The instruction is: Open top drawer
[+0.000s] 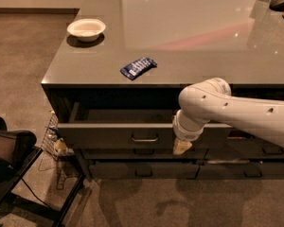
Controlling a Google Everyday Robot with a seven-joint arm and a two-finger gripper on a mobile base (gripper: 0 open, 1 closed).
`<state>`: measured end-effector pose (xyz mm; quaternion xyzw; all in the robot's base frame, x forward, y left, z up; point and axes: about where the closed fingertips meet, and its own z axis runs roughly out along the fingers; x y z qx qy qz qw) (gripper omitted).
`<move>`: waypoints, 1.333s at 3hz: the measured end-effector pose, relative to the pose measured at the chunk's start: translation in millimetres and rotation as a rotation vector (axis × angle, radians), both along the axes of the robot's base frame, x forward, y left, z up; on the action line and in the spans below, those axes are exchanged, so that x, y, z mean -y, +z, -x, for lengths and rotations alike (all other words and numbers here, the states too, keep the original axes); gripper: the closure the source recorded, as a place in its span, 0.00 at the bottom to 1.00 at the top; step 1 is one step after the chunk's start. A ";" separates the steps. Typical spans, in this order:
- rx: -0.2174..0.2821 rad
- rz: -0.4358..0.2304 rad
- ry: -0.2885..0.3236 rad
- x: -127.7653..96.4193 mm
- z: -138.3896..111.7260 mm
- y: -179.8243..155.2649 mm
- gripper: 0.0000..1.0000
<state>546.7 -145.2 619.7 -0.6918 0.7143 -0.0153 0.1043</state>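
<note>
Top drawer is seen pulled partway out of the dark cabinet at centre frame, with its interior exposed beneath the edge of the countertop. The gripper is pictured just right of the drawer's small centre handle, pointed downward in front of the lower edge of the drawer front. Whether it is spread or closed cannot be told. It is carried by a white arm that enters from the right edge of the frame. Two shallower dark drawers are stacked directly below. On the grey countertop, a blue packet is laid near the front edge, above the drawer. A white bowl is placed toward the upper left. A wire basket is visible at the cabinet's left side, and a black metal frame is seen at the lower left.
</note>
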 end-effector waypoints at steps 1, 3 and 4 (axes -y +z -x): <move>0.000 0.000 0.000 0.0 0.0 5.4 0.65; 0.000 0.000 0.000 -0.1 0.7 17.6 1.00; -0.008 0.004 -0.008 0.2 6.7 18.2 1.00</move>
